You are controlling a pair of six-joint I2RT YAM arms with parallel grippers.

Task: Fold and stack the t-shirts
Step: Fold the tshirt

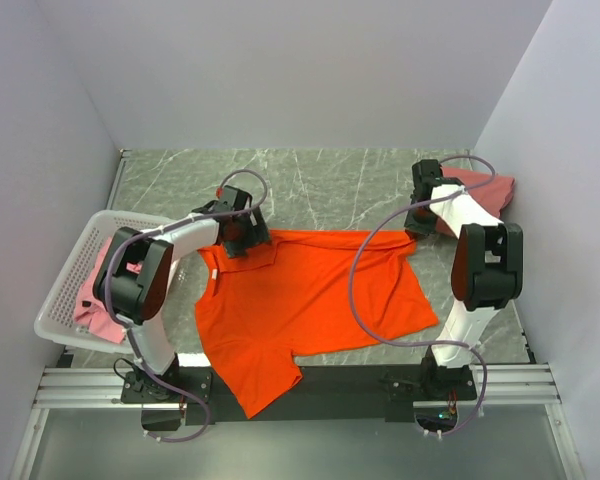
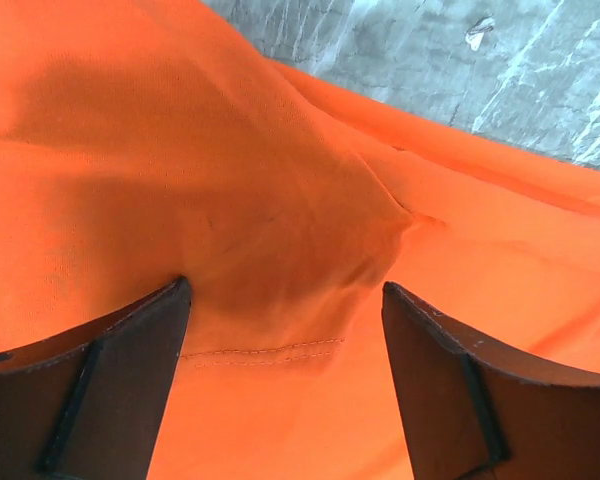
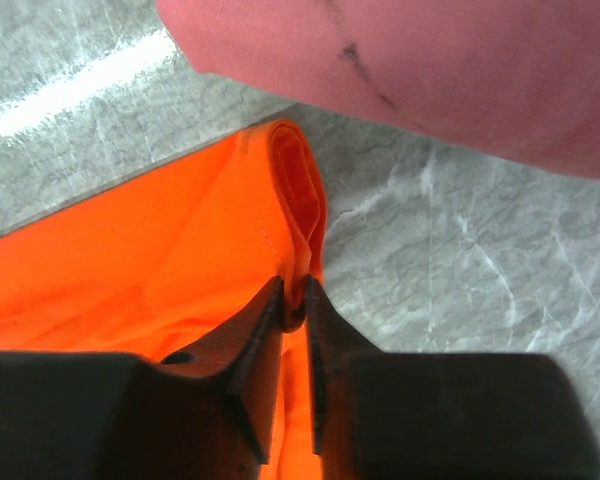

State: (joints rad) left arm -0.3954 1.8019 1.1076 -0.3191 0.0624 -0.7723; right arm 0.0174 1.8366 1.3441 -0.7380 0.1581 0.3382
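Observation:
A bright orange t-shirt (image 1: 305, 300) lies spread on the grey marbled table, one part hanging over the near edge. My left gripper (image 1: 238, 235) is open just above the shirt's far left corner; in the left wrist view its fingers (image 2: 130, 350) straddle a hemmed fold of orange cloth (image 2: 280, 300). My right gripper (image 1: 420, 222) is shut on the shirt's far right edge; the right wrist view shows the orange hem (image 3: 298, 215) pinched between the fingers. A salmon-pink t-shirt (image 1: 485, 190) lies at the far right, also in the right wrist view (image 3: 430, 60). A lighter pink t-shirt (image 1: 95, 300) lies in the basket.
A white perforated basket (image 1: 65, 275) stands at the left edge of the table. Grey walls close the table in at the back and both sides. Bare marbled table (image 1: 330, 185) lies beyond the orange shirt.

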